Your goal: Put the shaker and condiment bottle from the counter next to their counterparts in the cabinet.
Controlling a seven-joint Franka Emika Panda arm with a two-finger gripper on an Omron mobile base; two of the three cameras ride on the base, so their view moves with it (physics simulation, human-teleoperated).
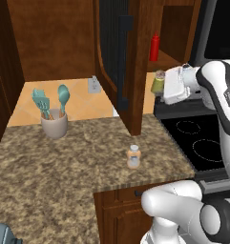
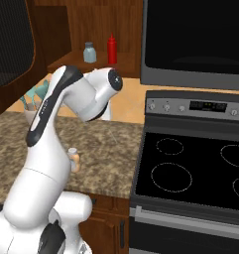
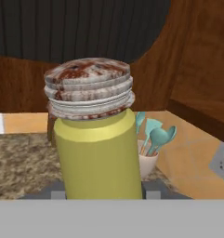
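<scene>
The claw (image 1: 160, 88) is clamped on a yellow-green jar with a mottled ridged lid (image 3: 97, 139), which sits upright between the finger tips in the hand view, so its long axis runs vertical. Taking the red squeeze bottle (image 1: 155, 47) as landmark, the held jar hangs just below it and a little toward the stove (image 2: 190, 168), under the open cabinet (image 1: 130, 66) shelf on which the bottle stands; judging by that, the jar must go up and inward to land beside it. Next to the red bottle on the shelf stands one small blue-grey jar (image 2: 89, 52). Well below and left of the red bottle, one small shaker (image 1: 133, 156) stands on the counter (image 1: 64, 167), and farther left one crock of teal utensils (image 1: 53, 116). One arm only.
</scene>
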